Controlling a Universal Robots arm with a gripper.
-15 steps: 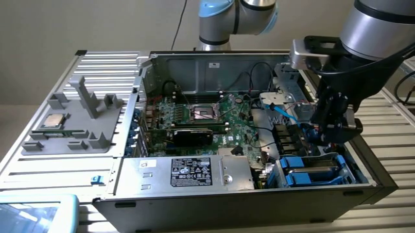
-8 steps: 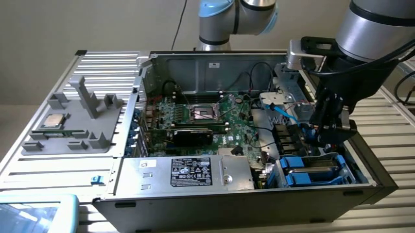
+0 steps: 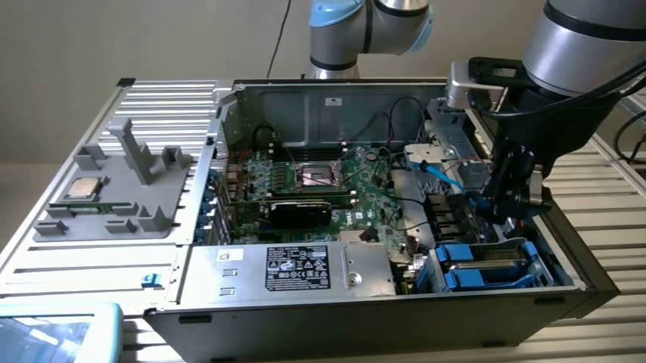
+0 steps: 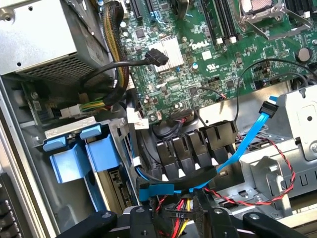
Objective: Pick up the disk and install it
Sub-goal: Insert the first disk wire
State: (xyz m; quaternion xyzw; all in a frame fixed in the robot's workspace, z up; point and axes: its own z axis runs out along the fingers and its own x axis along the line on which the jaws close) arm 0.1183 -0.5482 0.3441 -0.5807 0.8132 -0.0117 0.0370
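My tool [image 3: 513,206] hangs inside the computer case [image 3: 302,102], right side, close to the blue-framed disk [image 3: 485,266] in the near-right bay; I can't tell its grip.

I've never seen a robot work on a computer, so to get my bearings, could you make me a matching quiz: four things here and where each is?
Things:
1. small square silver processor chip
2. large silver metal box with a black label
3. thin light-blue cable
4. black robot gripper
Places:
A. reaching into the open computer case at the exterior view's right
B. draped over the grey metal cage
C. on the grey plastic tray outside the case
D. against the case's near wall
Pairs: 1-C, 2-D, 3-B, 4-A
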